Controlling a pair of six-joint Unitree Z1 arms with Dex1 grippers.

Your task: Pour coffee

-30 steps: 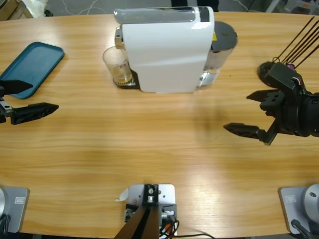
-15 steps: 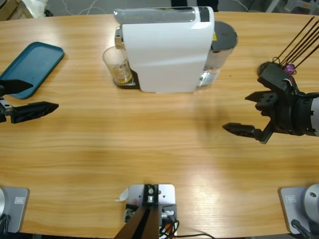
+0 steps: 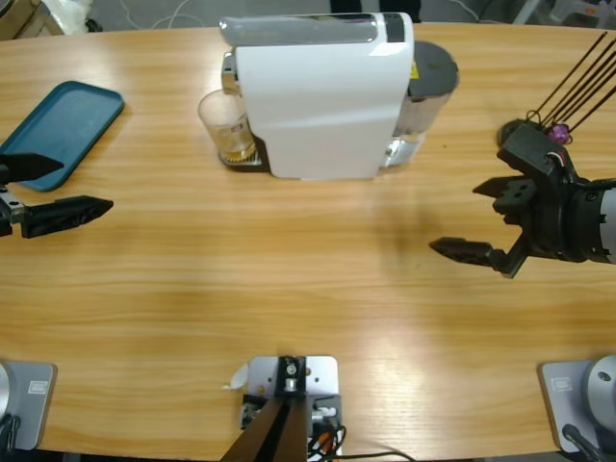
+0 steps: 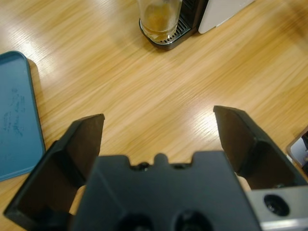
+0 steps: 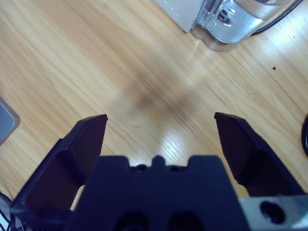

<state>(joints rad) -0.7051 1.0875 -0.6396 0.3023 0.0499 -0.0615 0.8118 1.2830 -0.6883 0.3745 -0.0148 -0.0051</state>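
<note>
A clear glass tumbler (image 3: 226, 126) holding a little amber coffee (image 4: 157, 19) stands on the black drip tray (image 4: 169, 40) of a white coffee machine (image 3: 322, 96) at the table's far middle. My left gripper (image 3: 43, 188) hovers open at the left edge, well away from the tumbler, with nothing between its jaws. Over on the right side my right gripper (image 3: 481, 219) is open and empty too, pointing toward the machine's clear water tank (image 5: 243, 19).
A teal tray (image 3: 60, 125) lies at the far left, close to the left gripper. A black stand with thin rods (image 3: 568, 91) sits at the far right behind the right arm. Bare wooden table (image 3: 289, 279) stretches between the two grippers.
The right gripper has shifted very slightly left and turned a little. The left arm, tumbler and machine have not moved.
</note>
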